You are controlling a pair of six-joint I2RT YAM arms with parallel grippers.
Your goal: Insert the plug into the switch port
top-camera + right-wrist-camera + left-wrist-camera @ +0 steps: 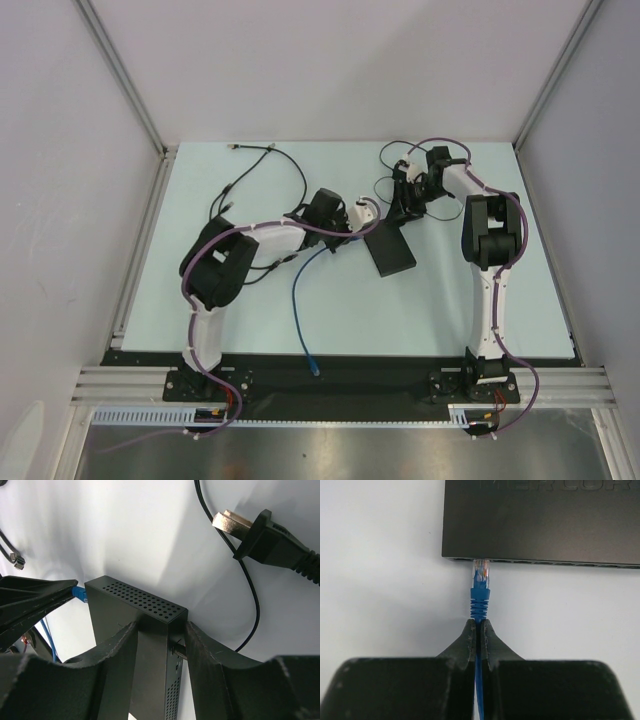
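Pinched nearly shut in the left fingers (468, 647): the blue cable (479, 685), gripped just behind its ribbed boot (480, 605). Ahead of the boot, the clear plug (481, 574), pointing straight at the port row on the near edge of the switch (540, 520), tip at the opening; cannot tell whether seated or only touching. At the other end of the same switch (132, 605), the right fingers (117, 660), not yet closed on it, with one on each side and the vented narrow edge between them. Beyond that, lying loose on the pale tabletop (400, 320): a black power plug (260, 532) with brass prongs and its thin black cord (250, 585). Trailing back from the left arm toward the near edge, the rest of the blue cable.
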